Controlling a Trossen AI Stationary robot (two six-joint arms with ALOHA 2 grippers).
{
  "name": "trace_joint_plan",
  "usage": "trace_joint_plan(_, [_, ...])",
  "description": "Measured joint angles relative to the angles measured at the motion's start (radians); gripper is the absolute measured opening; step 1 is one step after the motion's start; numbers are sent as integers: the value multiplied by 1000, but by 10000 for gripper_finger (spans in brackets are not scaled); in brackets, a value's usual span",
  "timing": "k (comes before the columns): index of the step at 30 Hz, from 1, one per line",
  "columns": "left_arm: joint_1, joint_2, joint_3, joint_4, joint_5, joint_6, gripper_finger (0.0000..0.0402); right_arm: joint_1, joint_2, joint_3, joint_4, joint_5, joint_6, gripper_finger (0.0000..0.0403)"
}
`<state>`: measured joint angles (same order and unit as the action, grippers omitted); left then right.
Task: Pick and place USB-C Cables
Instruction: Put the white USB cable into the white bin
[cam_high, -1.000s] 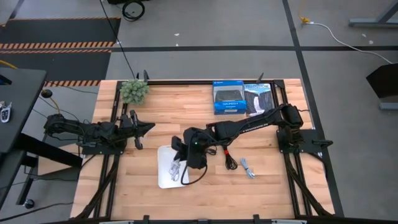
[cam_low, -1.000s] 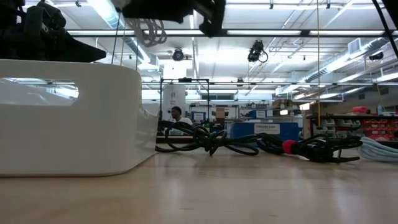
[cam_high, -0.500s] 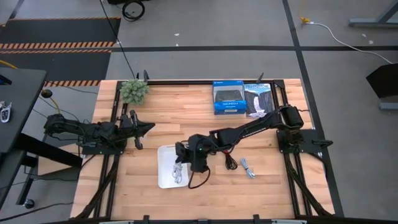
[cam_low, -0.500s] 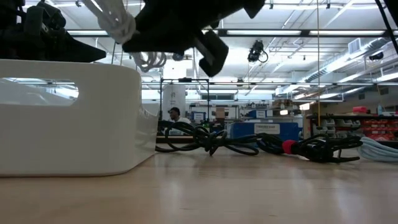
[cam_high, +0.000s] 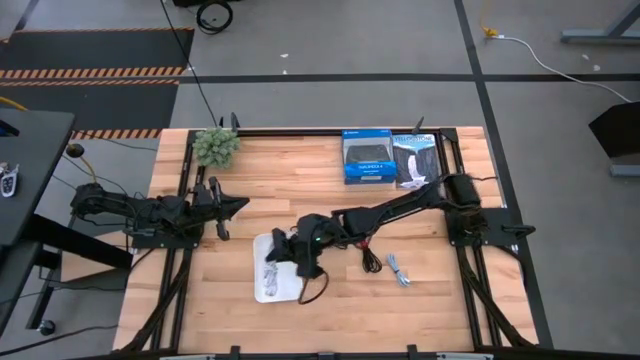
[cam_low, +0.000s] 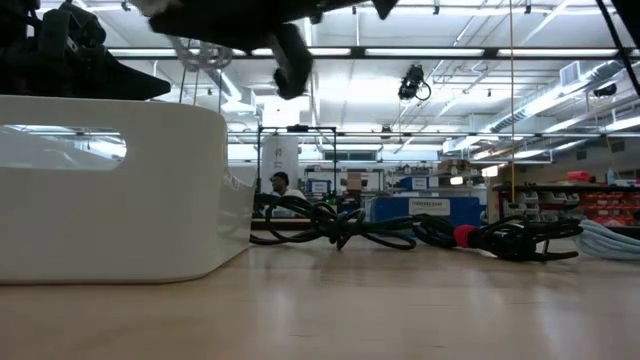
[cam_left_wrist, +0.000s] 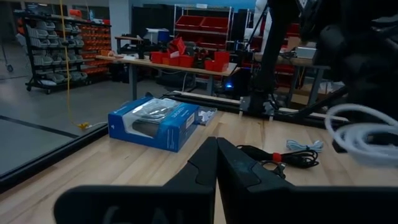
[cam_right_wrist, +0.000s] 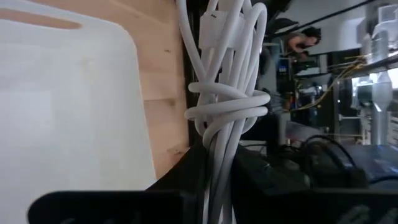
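My right gripper reaches in from the table's right and is shut on the white cable bundle above the white tray. In the low view the bundle's loops hang above the tray's rim. A black cable lies on the wood against the tray's right side. Right of it on the table lie the black cable with a red band and the pale blue-grey cable. My left gripper is shut and waits at the table's left side. My right gripper pinches the white bundle between its two fingers near one end, below the wrapped waist. The fingers come from the table's right and lie along the bundle. The bundle sticks out past the fingertips, lifted clear above the tray.
A blue retail box and a black one stand at the far edge, and a small green plant sits at the far left corner. Bare wood lies near the front edge. A person shows far off in the room.
My right gripper has carried the white bundle a little toward the table's left, over the tray, and has turned at the wrist on the way. The bundle stays lifted. The other cables and my left arm have kept still.
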<state>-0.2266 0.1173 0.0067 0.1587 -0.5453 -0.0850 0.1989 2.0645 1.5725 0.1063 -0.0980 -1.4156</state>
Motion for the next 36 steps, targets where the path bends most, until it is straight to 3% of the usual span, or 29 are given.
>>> trace_joint_plan(8, [0,5,0,1,1,0,11,3,112,181,-57,25,27,55])
trace_joint_plan(20, [0,7,0,0,0,0,11,6,149,176,-246,-27,83,57])
trace_joint_plan(36, [0,7,0,1,0,0,11,-18,163,79,-347,-99,121,57])
